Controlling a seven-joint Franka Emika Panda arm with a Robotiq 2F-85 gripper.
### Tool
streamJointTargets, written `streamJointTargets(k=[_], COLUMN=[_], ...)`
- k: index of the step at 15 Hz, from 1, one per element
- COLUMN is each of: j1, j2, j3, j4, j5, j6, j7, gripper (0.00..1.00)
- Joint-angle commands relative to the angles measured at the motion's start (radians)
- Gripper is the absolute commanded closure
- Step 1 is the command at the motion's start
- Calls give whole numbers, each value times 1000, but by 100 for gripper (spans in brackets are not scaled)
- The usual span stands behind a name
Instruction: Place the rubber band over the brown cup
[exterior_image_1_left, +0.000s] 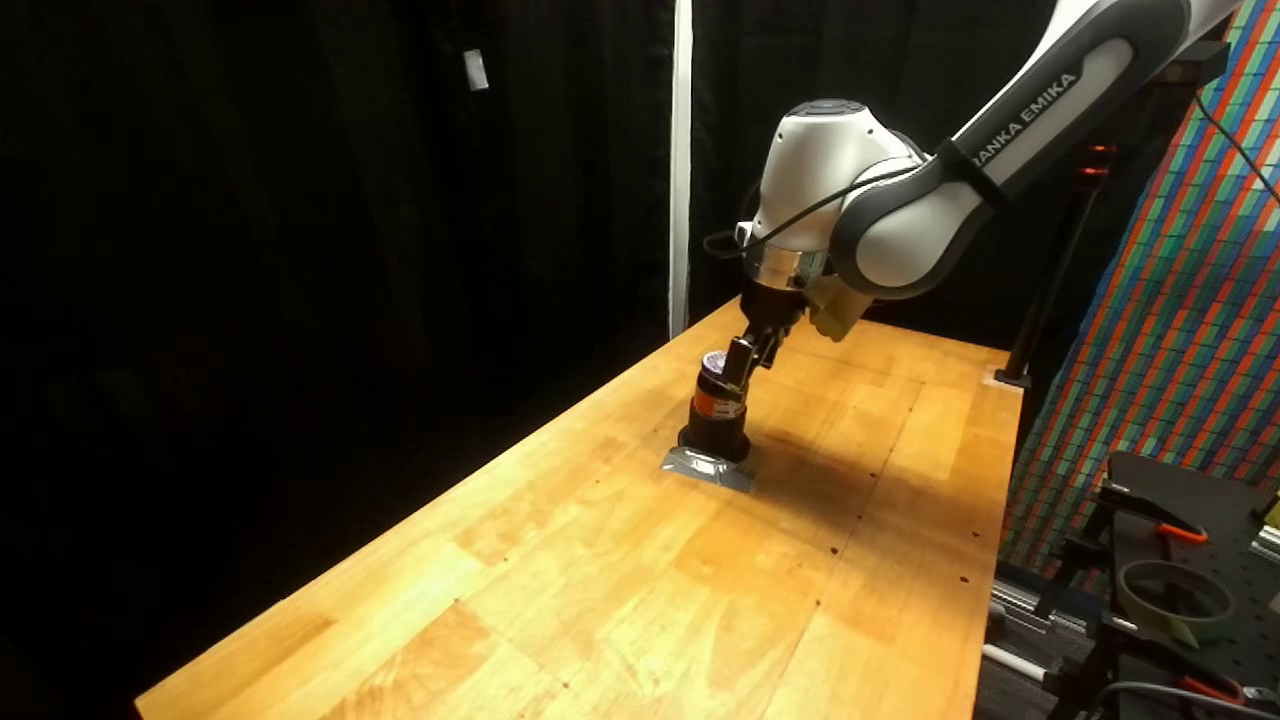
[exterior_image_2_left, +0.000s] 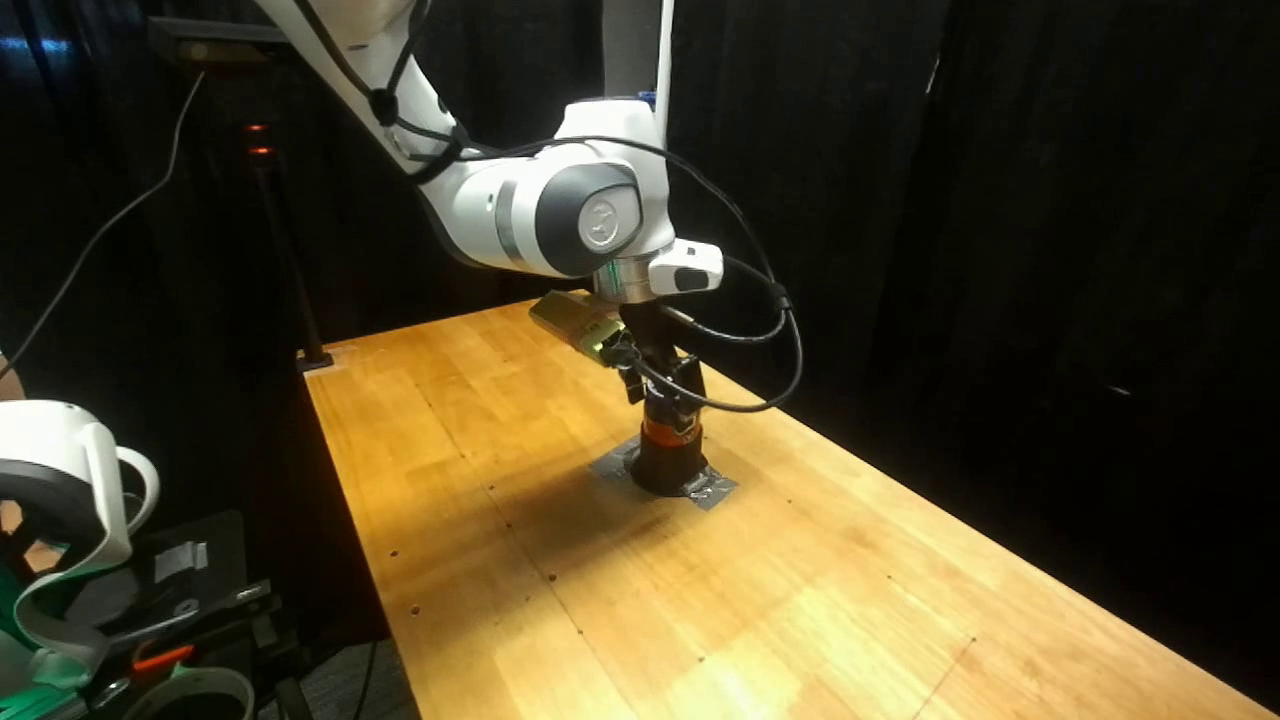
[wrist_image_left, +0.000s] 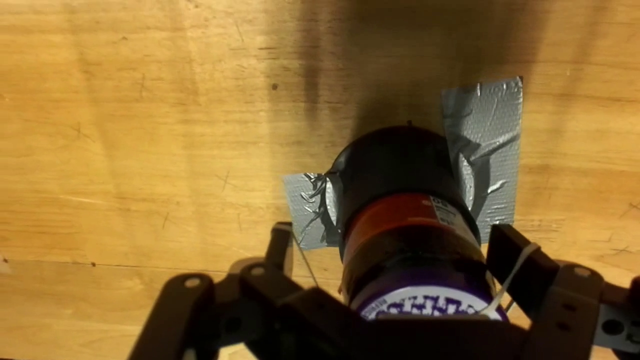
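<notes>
Rubber band (wrist_image_left: 514, 270) hooked on gripper (wrist_image_left: 395, 245), jaws spread wide, likely so it clears brown cup (wrist_image_left: 412, 245) between them; grey tape (wrist_image_left: 497, 125) below, presumably anchoring.

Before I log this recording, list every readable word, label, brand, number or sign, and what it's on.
"RANKA EMIKA": on the arm, start hidden by black strap.
Lid lettering on the brown cup: partly blocked, unreadable.
Its orange label: print too small to read.
Round joint emblem: too blurred.

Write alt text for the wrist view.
Open gripper straddles the brown cup, a pale rubber band, partly hidden, hooked on its fingers. The cup has a red-orange stripe and purple-and-white top; grey tape flanks it on the wooden table.
</notes>
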Motion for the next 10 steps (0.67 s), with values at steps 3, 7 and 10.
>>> streamJointTargets(k=[3, 7, 10], j1=[-37, -61, -81], j2=[-81, -113, -150], j3=[9, 16, 34], j4=[-85, -135, -201], j5=[18, 31, 56], j6=[-47, -26, 19], j7=[-39, -54, -88], gripper=[0, 0, 34])
